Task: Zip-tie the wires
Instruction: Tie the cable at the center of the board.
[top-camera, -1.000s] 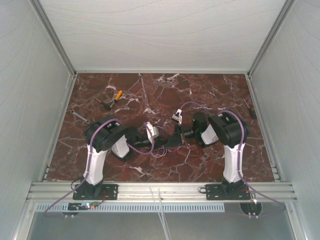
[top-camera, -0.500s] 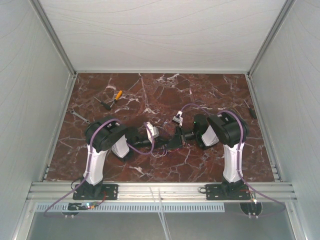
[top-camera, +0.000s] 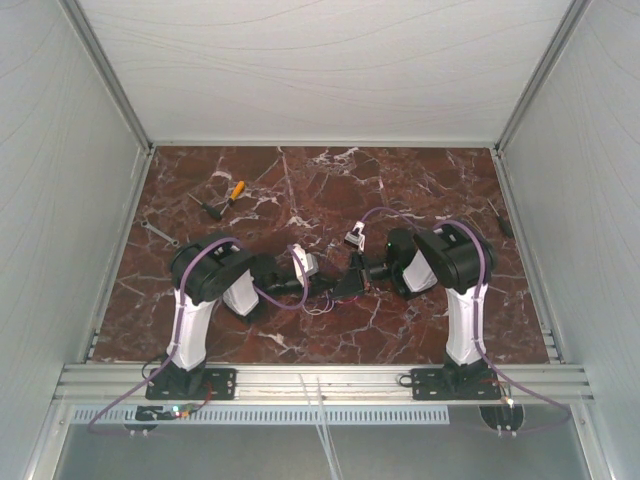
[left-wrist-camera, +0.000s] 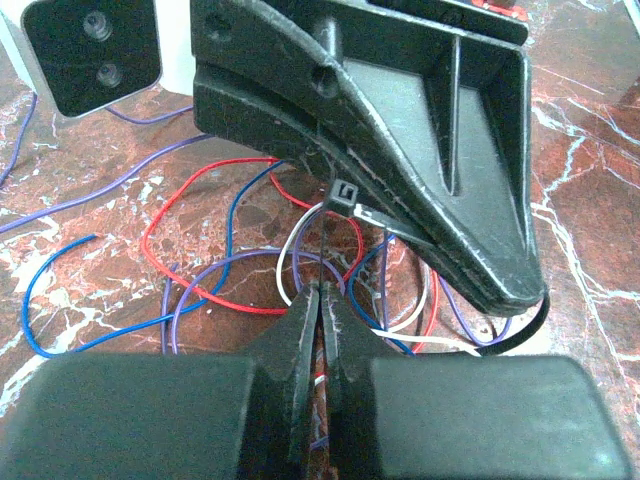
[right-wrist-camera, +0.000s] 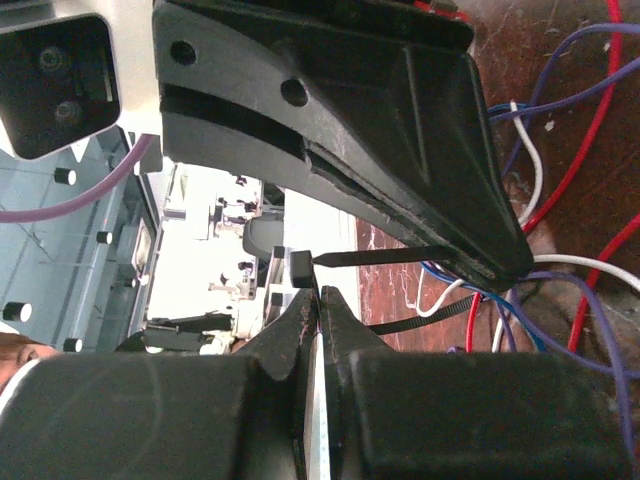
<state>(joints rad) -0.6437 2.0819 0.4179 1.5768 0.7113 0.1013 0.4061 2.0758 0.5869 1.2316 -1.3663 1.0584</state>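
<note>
Left fingers (left-wrist-camera: 296, 332) squeezed together on the black zip tie (right-wrist-camera: 390, 257), right fingers (right-wrist-camera: 288, 338) clamped on it too, the two arms nose to nose. The wires (left-wrist-camera: 280, 262) sprawl in loose loops on the marble surface (left-wrist-camera: 600, 200) just beneath.

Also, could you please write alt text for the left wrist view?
The left end effector, shut, pinches a black zip tie whose head lies beside the shut right end effector above. Thin red, blue, purple and white wires loop on the marble table beneath.
</note>
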